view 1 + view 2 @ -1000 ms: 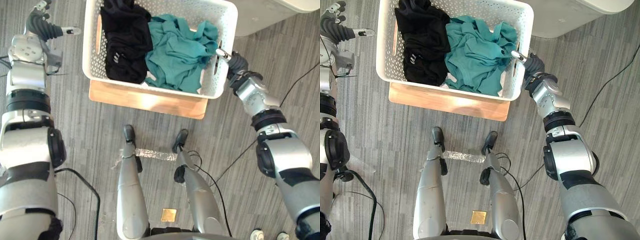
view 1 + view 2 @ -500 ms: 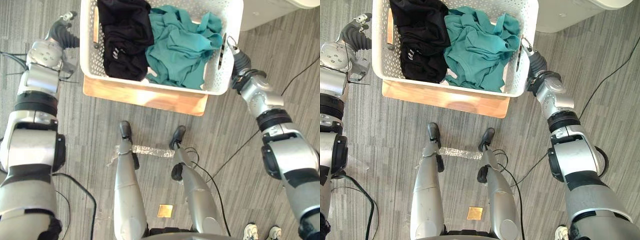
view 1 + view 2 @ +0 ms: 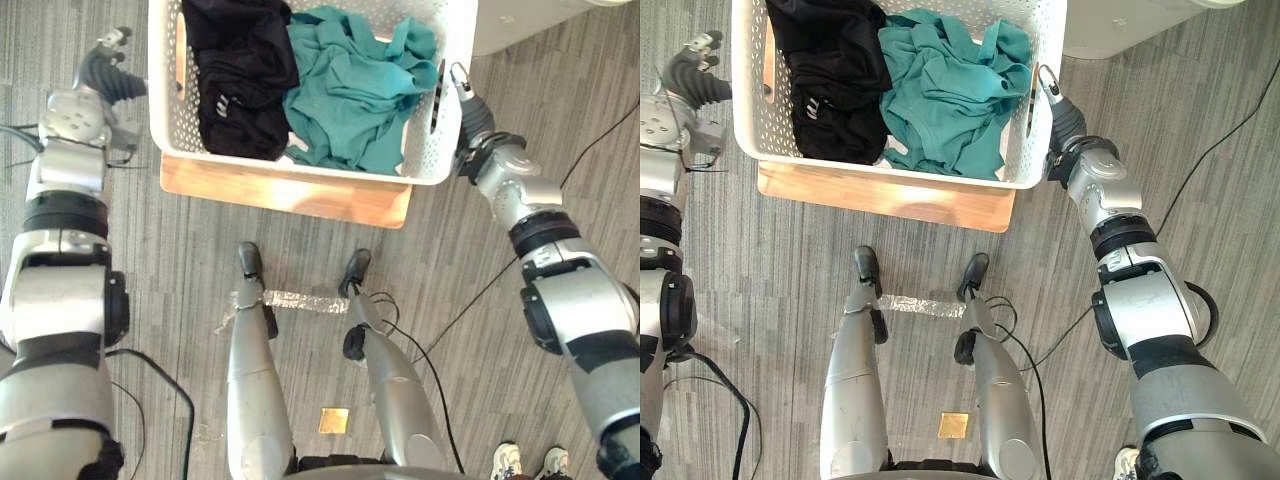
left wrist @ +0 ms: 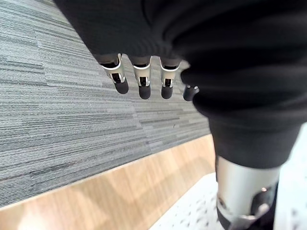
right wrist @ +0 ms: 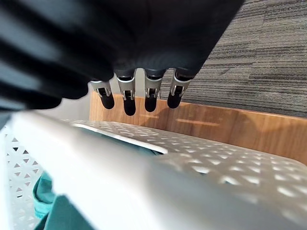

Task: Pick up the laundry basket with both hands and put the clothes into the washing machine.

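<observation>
White perforated plastic laundry basket (image 3: 425, 140) sits on a flat light wooden board (image 3: 300, 197) raised above the grey striped carpet floor (image 3: 170, 280). Inside it, a crumpled black garment (image 3: 240, 70) is on the robot's left and a crumpled teal garment (image 3: 350, 90) on its right, the two touching. A white boxy appliance (image 3: 510, 25) stands just past the basket's far right corner.

The left hand (image 3: 105, 62) is beside the basket's left wall, up against it, over the carpet. The head views don't show its grip clearly. The left wrist view does: fingers (image 4: 144, 86) loosely straight in a row, nothing in them. Carpet and board edge lie below, with a bit of white basket at the corner.

The right hand (image 3: 468, 100) is up against the basket's right wall, fingertips next to the dark handle slot (image 3: 437, 95). The head views can't settle whether it touches. The right wrist view adds that its fingers (image 5: 127, 98) are straight and side by side, reaching along the outside under the white rim. They are not wrapped round anything. Board and carpet show past them, and teal cloth shows through the slot.

A person's white shoes (image 3: 505, 462) are on the carpet at the robot's rear right, well apart from the basket.
</observation>
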{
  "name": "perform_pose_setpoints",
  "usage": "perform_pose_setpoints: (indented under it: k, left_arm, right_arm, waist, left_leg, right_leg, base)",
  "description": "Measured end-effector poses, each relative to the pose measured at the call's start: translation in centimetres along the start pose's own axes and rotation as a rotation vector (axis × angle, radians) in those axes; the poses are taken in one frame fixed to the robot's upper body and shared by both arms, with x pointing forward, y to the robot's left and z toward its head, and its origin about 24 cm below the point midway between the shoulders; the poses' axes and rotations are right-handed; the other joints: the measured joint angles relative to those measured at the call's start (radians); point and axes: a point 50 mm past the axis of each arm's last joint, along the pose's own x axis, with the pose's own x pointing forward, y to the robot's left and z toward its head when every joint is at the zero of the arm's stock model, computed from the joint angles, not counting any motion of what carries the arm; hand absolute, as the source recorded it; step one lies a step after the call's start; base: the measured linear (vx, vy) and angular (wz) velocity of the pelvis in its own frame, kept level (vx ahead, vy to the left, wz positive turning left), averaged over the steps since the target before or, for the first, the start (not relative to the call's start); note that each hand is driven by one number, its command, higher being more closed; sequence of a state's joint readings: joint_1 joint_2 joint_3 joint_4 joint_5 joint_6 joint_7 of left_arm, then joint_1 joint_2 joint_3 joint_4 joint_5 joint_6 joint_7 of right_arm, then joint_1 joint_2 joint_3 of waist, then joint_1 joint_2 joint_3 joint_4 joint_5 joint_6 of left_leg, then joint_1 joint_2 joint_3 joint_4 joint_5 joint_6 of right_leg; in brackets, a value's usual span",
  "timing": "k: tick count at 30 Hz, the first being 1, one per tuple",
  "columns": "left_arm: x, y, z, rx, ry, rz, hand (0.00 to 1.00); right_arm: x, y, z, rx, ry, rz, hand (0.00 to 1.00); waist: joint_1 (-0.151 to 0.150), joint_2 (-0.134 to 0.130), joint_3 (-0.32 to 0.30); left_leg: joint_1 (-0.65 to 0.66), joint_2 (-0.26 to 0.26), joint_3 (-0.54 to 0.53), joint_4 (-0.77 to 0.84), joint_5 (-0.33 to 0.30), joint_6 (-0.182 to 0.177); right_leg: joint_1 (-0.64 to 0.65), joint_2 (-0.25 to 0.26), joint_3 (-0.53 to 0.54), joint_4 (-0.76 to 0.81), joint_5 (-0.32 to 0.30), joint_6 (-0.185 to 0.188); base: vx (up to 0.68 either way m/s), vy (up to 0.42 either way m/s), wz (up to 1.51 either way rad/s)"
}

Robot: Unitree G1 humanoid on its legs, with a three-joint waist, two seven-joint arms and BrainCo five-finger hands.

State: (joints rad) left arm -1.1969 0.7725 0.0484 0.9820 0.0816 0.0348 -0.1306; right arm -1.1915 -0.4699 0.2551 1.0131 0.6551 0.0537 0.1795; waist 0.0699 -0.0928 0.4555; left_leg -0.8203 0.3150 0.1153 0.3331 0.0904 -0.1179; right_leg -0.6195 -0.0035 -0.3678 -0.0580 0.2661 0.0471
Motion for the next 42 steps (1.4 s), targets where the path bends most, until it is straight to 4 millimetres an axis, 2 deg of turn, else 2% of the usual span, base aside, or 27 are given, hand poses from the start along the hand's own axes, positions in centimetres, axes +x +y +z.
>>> perform_pose_setpoints:
  k: [3, 4, 6, 9, 12, 15, 19, 26, 33, 40, 42]
  left_arm:
    - [-0.4, 2.4, -0.2, -0.060, 0.000, 0.074, 0.00]
    - [-1.4, 6.6, -0.5, -0.116, 0.011, 0.207, 0.00]
    - [-1.6, 7.4, -0.5, -0.129, 0.009, 0.236, 0.00]
    - [-1.7, 7.5, -0.5, -0.133, 0.016, 0.243, 0.00]
    - [-1.4, 6.9, 0.1, -0.225, -0.024, 0.206, 0.00]
    - [-0.7, 5.1, 1.9, -0.259, -0.086, 0.089, 0.00]
    - [0.0, 2.5, 4.0, -0.155, -0.136, -0.072, 0.00]
    - [0.2, -1.6, 3.2, 0.076, -0.081, -0.264, 0.00]
    - [0.3, -1.7, 2.0, 0.192, -0.029, -0.266, 0.00]
    - [0.6, -3.5, 2.6, 0.101, -0.059, -0.220, 0.00]
    - [0.7, -3.4, 2.7, 0.063, -0.060, -0.197, 0.00]
  right_arm:
    - [0.1, 0.4, -0.1, 0.000, 0.003, 0.011, 0.00]
    - [0.3, 1.3, -0.7, -0.008, 0.042, 0.034, 0.00]
    - [0.3, 1.5, -0.8, -0.006, 0.044, 0.040, 0.00]
    - [0.3, 1.6, -0.9, -0.007, 0.048, 0.043, 0.00]
    - [0.4, 1.9, -1.2, -0.003, 0.062, 0.044, 0.00]
    - [0.4, 1.8, -1.3, 0.007, 0.074, 0.041, 0.00]
    - [0.1, 1.0, -1.4, -0.002, 0.083, 0.028, 0.00]
    - [-0.2, 0.3, -1.5, -0.040, 0.095, 0.030, 0.00]
    - [-0.2, 0.5, -1.6, -0.075, 0.088, 0.039, 0.00]
    - [0.1, 1.0, -0.7, -0.084, 0.061, 0.056, 0.00]
    - [0.2, 1.1, -0.5, -0.091, 0.059, 0.060, 0.00]
  waist:
    - [0.001, 0.000, 0.000]
    - [0.004, 0.000, 0.000]
    - [0.004, 0.000, 0.000]
    - [0.005, 0.000, 0.000]
    - [0.005, 0.000, 0.000]
    - [0.007, 0.000, 0.000]
    - [0.022, 0.001, 0.000]
    - [0.031, 0.003, 0.000]
    - [0.029, 0.005, 0.000]
    - [0.021, 0.004, 0.000]
    - [0.021, 0.004, 0.000]
  left_leg:
    - [0.007, 0.001, 0.009, 0.000, 0.000, 0.000]
    - [0.031, 0.006, 0.026, 0.000, -0.002, -0.001]
    - [0.031, 0.007, 0.027, 0.003, -0.002, -0.001]
    - [0.031, 0.008, 0.027, 0.007, -0.002, -0.001]
    - [0.031, 0.010, 0.026, 0.019, -0.007, 0.000]
    - [0.031, 0.010, 0.023, 0.021, -0.007, 0.000]
    - [0.032, 0.010, 0.022, 0.021, -0.007, 0.000]
    - [0.032, 0.006, 0.023, 0.025, -0.008, 0.002]
    - [0.032, 0.006, 0.024, 0.025, -0.009, 0.002]
    - [0.015, 0.011, 0.028, 0.032, -0.011, 0.001]
    - [0.013, 0.014, 0.028, 0.033, -0.011, 0.001]
  right_leg:
    - [0.001, 0.000, 0.010, 0.000, 0.002, -0.002]
    - [0.014, 0.000, 0.020, 0.000, 0.000, 0.001]
    - [0.014, 0.001, 0.021, 0.000, -0.001, 0.001]
    - [0.017, 0.001, 0.020, -0.002, -0.001, 0.002]
    - [0.024, 0.003, 0.018, -0.006, -0.001, 0.002]
    - [0.028, 0.003, 0.013, -0.009, 0.001, 0.000]
    - [0.030, 0.003, 0.012, -0.010, 0.001, -0.001]
    - [0.032, -0.001, 0.013, -0.011, 0.005, -0.023]
    - [0.032, -0.001, 0.016, -0.013, 0.005, -0.023]
    - [0.016, 0.002, 0.016, -0.013, 0.005, -0.023]
    - [0.014, 0.004, 0.016, -0.012, 0.005, -0.023]
  base:
    - [0.06, -0.002, -0.10]
    - [0.10, 0.002, -0.16]
    - [0.07, 0.004, -0.09]
    - [0.04, 0.009, 0.00]
    - [0.04, 0.010, -0.01]
    - [0.04, 0.007, 0.02]
    - [0.04, 0.008, 0.01]
    - [0.04, 0.014, 0.01]
    - [0.04, 0.006, 0.00]
    - [0.04, 0.002, -0.03]
    - [0.04, -0.008, -0.04]
